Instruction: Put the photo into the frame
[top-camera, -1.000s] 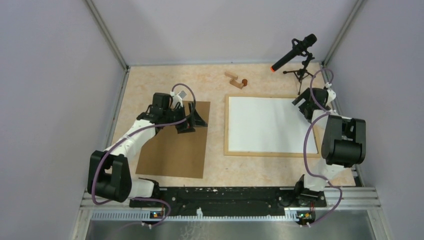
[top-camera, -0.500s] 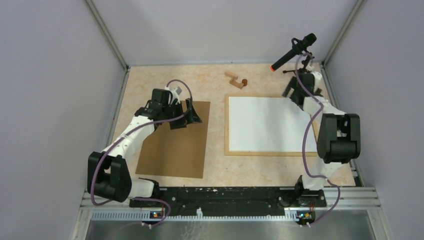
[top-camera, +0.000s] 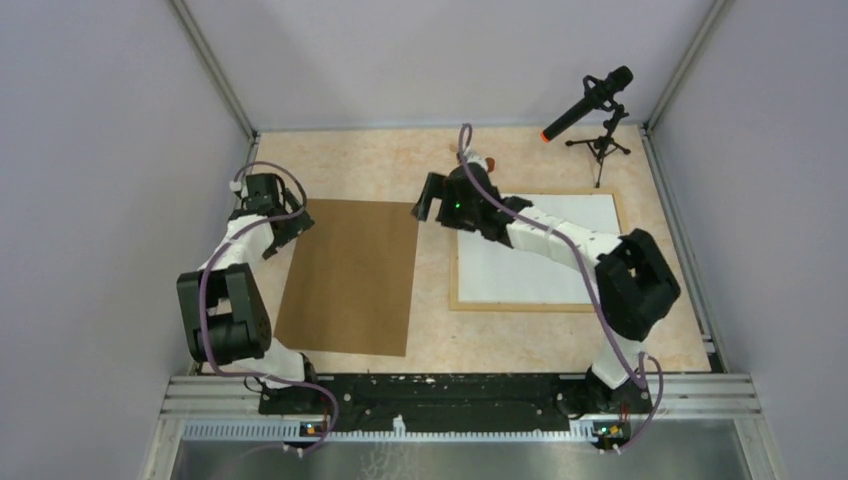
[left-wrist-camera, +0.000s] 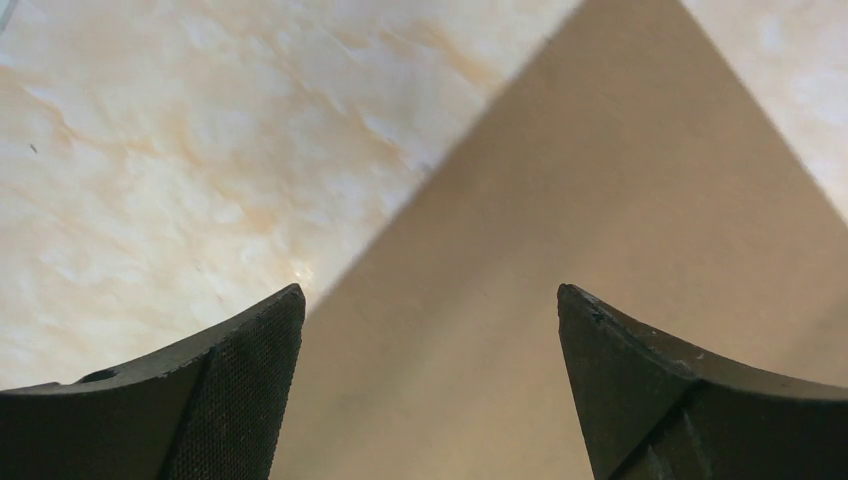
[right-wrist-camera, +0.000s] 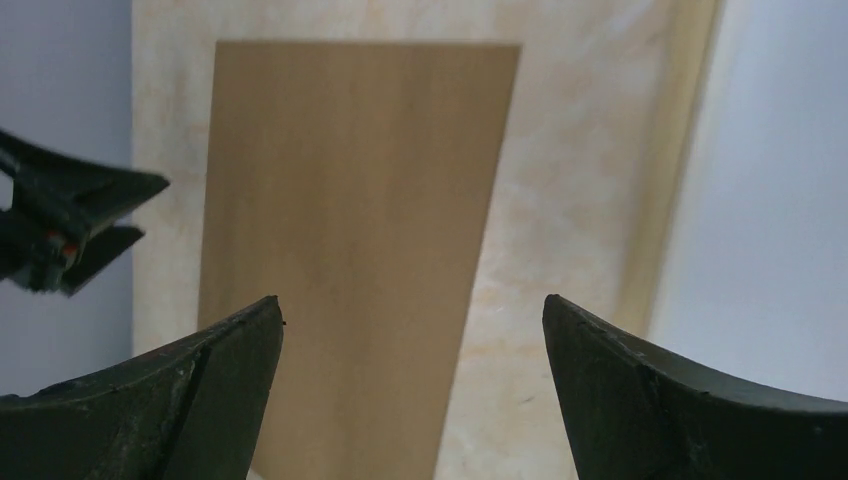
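The frame lies right of centre, filled by a white sheet. We see no sunflower photo, so perhaps it is face down. The backing board lies left, not yet fitted. The left gripper and the right gripper gape empty.

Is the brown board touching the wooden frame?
Apart. In the top view, a strip of table shows between the brown board and the frame along their facing edges.

Overhead camera looks down on everything; both wrist cameras (left closer) share the brown board.
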